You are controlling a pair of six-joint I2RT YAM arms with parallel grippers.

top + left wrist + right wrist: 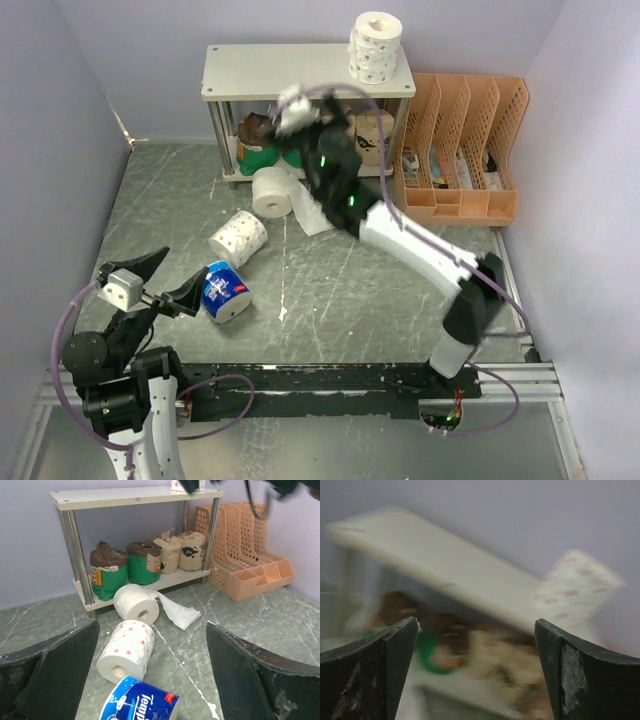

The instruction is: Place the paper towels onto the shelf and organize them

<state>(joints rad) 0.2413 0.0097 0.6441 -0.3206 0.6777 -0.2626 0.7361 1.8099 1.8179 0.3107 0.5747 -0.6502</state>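
The shelf (262,72) stands at the back; it also shows in the left wrist view (135,496). A patterned roll (376,45) stands on its top board. Green-wrapped rolls (108,570) and tan rolls (192,550) sit on the lower tier. On the table lie a plain white roll with a loose sheet (271,191), a patterned roll (238,238) and a blue-white wrapped roll (227,291). My left gripper (160,282) is open and empty just left of the blue roll (140,702). My right gripper (298,108) is open and empty in front of the shelf's top board (435,565); its view is blurred.
An orange perforated file organizer (460,150) stands right of the shelf, against the back wall. Walls close in the table on the left, right and back. The right arm (420,250) stretches diagonally over the table's middle right.
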